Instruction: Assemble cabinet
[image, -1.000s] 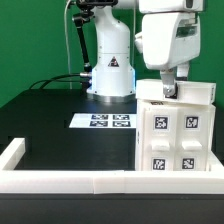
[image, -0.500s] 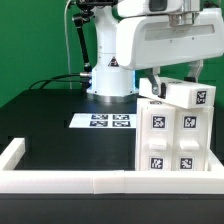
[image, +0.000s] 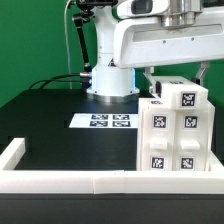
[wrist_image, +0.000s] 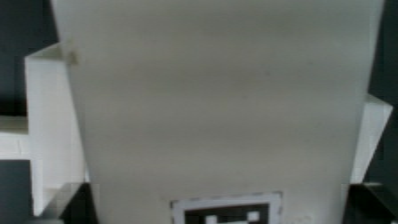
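The white cabinet body (image: 172, 142) stands at the exterior view's right against the low border wall, with square tags on its front face. My gripper (image: 176, 72) hangs right above it, shut on a white cabinet panel (image: 178, 96) that carries a tag and sits at the body's top. In the wrist view this panel (wrist_image: 214, 110) fills nearly the whole picture, with one tag (wrist_image: 228, 212) at its near end. Parts of the body (wrist_image: 39, 120) show beside it. My fingertips show at the bottom corners, on either side of the panel.
The marker board (image: 104, 121) lies on the black table in front of the arm's base (image: 112, 75). A low white border wall (image: 60, 180) runs along the front and the exterior view's left. Black cables hang behind the base.
My wrist has turned, so the wide hand now spans the top of the exterior view. The held panel turned with it and is still askew on the body's top.
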